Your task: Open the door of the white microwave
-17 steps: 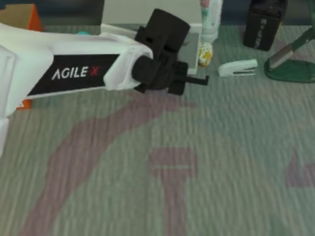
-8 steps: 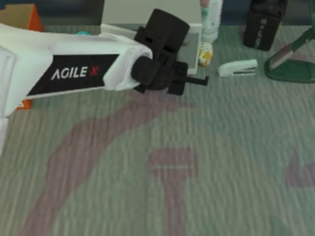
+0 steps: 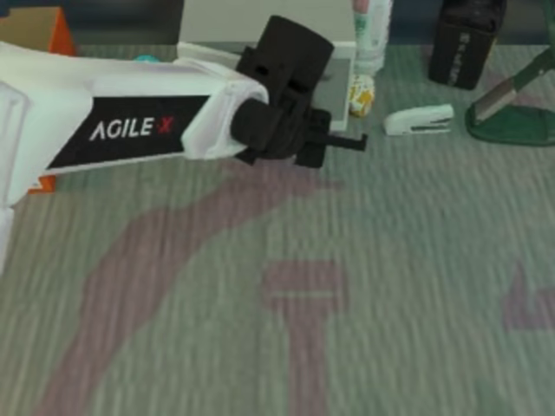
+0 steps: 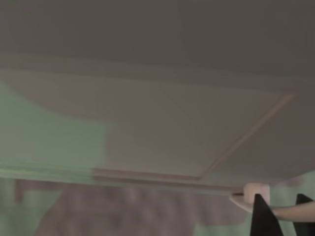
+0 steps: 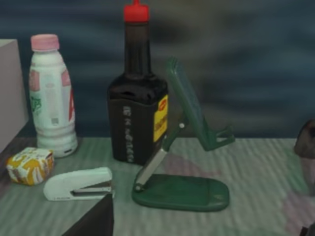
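Observation:
The white microwave [image 3: 260, 17] stands at the back middle of the table. My left arm reaches across to its front, and the left gripper [image 3: 351, 139] sits low by its right side. In the left wrist view the door [image 4: 147, 123] and its greyish window fill the picture. The door's pale handle [image 4: 243, 199] passes between the two black fingertips [image 4: 261, 219], which stand apart. The right arm is out of the top view. Its gripper [image 5: 202, 228] hangs open at the right, facing the bottles.
Right of the microwave stand a white milk bottle [image 3: 371, 30], a small yellow pack [image 3: 361, 94], a white stapler [image 3: 419, 120], a dark sauce bottle [image 3: 468, 43] and a green phone stand [image 3: 512, 117]. An orange box [image 3: 43, 30] sits at the back left.

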Tool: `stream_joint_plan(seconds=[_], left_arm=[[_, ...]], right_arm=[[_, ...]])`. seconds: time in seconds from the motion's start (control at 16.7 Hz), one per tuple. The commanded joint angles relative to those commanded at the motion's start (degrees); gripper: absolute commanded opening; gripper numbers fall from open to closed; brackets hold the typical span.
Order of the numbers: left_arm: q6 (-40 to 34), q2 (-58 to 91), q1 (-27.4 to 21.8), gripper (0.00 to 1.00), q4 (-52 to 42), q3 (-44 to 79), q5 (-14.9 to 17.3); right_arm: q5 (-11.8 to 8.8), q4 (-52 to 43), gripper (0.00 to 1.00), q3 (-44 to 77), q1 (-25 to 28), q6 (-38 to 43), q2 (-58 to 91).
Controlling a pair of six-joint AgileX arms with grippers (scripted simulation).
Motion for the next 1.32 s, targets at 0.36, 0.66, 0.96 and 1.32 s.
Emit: stream_joint_plan(seconds=[0.36, 0.66, 0.96, 1.32], left_arm=[[0.0, 0.0, 0.0, 0.00, 0.0, 0.0, 0.0], [0.7, -0.6, -0.1, 0.00, 0.5, -0.9, 1.0], [2.1, -1.4, 0.5, 0.00, 1.2, -2.2, 1.7], [2.1, -1.4, 0.5, 0.00, 1.2, -2.2, 1.7]], right_arm=[[0.0, 0.0, 1.00, 0.0, 0.0, 0.0, 0.0], [0.0, 0.0, 1.00, 0.0, 0.0, 0.0, 0.0], [0.0, 0.0, 1.00, 0.0, 0.0, 0.0, 0.0], [0.0, 0.0, 1.00, 0.0, 0.0, 0.0, 0.0]])
